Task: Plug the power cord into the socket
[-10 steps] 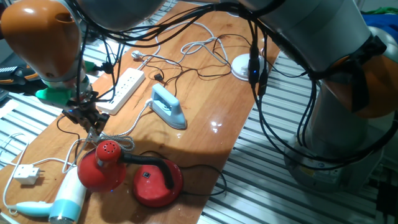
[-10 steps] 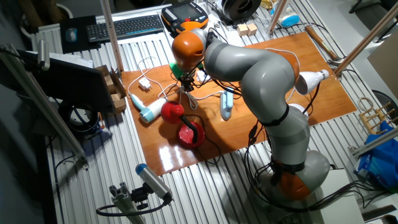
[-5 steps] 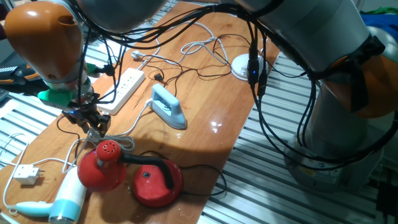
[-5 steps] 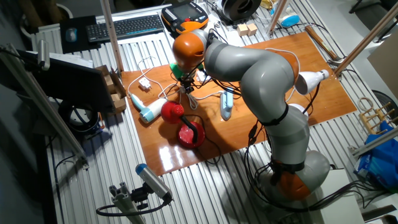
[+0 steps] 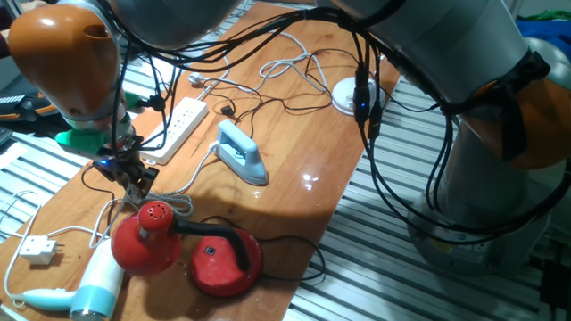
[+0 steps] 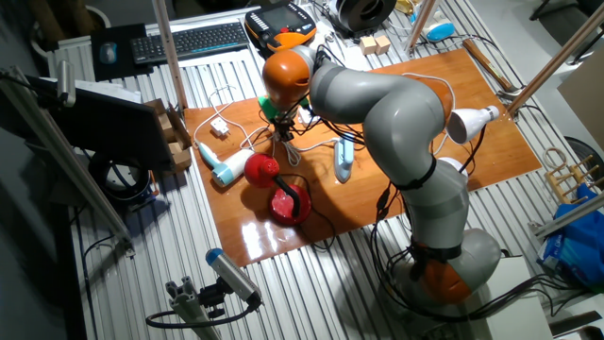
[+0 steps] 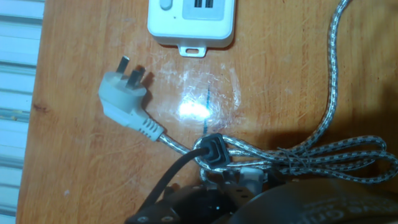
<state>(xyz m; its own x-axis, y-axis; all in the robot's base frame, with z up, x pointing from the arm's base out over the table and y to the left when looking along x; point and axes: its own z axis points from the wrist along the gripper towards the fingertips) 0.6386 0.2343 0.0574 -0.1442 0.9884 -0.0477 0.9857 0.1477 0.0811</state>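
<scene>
The socket (image 5: 179, 124), a long white power strip, lies at the back left of the wooden table; its near end (image 7: 192, 22) shows at the top of the hand view. My gripper (image 5: 135, 180) hangs low over the table just in front of that end. In the hand view the gripper (image 7: 233, 178) appears part open by the small black plug (image 7: 214, 152) of the power cord, whose thin black cable (image 7: 172, 179) bends away down-left. The plug is a short way from the strip's end.
A white plug (image 7: 127, 102) on a braided cord (image 7: 328, 118) lies between plug and strip. A blue iron (image 5: 241, 152) sits right of the strip. A red appliance (image 5: 145, 235) with its red base (image 5: 223, 259), a hair dryer (image 5: 92, 287) and a square white plug (image 5: 37, 250) crowd the near left.
The hand has lowered slightly. The other things on the table have stayed put.
</scene>
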